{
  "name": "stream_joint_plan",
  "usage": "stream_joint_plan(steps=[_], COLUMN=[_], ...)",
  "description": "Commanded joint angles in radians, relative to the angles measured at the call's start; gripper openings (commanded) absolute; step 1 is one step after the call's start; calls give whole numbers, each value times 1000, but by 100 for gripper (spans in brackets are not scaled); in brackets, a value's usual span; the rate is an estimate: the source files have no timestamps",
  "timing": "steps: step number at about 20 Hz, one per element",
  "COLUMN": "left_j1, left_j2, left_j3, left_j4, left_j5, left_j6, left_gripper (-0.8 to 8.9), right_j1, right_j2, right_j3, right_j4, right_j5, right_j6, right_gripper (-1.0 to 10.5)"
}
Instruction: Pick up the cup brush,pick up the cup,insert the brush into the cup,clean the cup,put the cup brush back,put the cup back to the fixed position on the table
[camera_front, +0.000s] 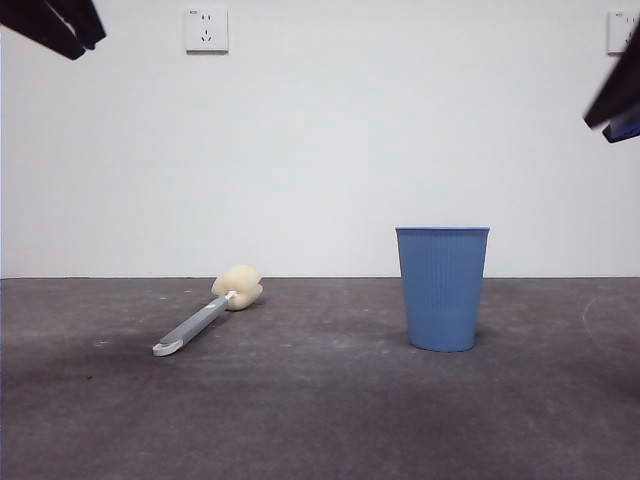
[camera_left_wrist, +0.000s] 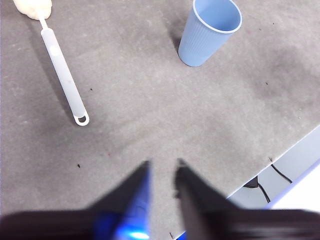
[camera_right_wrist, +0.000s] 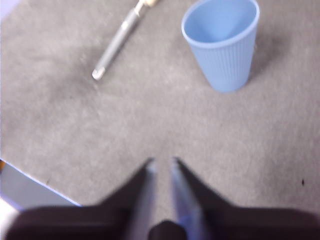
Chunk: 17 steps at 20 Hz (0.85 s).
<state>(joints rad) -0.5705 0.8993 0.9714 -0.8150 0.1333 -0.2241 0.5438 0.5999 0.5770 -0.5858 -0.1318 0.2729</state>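
The cup brush (camera_front: 200, 325) lies flat on the dark grey table (camera_front: 320, 410), left of centre, with its cream sponge head (camera_front: 238, 287) toward the wall. The blue ribbed cup (camera_front: 442, 288) stands upright to its right, well apart from it. My left gripper (camera_left_wrist: 163, 166) hangs above the table, empty, its jaws nearly together; its view shows the brush (camera_left_wrist: 61, 67) and the cup (camera_left_wrist: 209, 32) far off. My right gripper (camera_right_wrist: 162, 162) is also high, empty and blurred, its jaws nearly together, with the cup (camera_right_wrist: 225, 47) and the brush handle (camera_right_wrist: 117, 42) beyond it.
In the front view a black arm tip shows at the top left corner (camera_front: 58, 24) and another at the upper right edge (camera_front: 615, 100). Wall sockets (camera_front: 206, 29) sit on the white wall. The table's edge (camera_left_wrist: 295, 150) with cables (camera_left_wrist: 265, 182) below it shows in the left wrist view.
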Motion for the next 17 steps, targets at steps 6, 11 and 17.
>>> stream_joint_plan(steps=[6, 11, 17], left_j1=[-2, -2, 80], left_j2=[0, 0, -97], left_j3=[-8, -8, -8], left_j4=[1, 3, 42], left_j5=[-2, -2, -129], left_j6=[16, 16, 35], left_gripper=[-4, -3, -3], right_j1=[2, 2, 2], right_j2=[-1, -1, -1], right_j3=[-3, -3, -3], right_j4=[-15, -15, -15], right_j5=[8, 8, 8], right_j6=[6, 6, 6], right_gripper=[1, 1, 1])
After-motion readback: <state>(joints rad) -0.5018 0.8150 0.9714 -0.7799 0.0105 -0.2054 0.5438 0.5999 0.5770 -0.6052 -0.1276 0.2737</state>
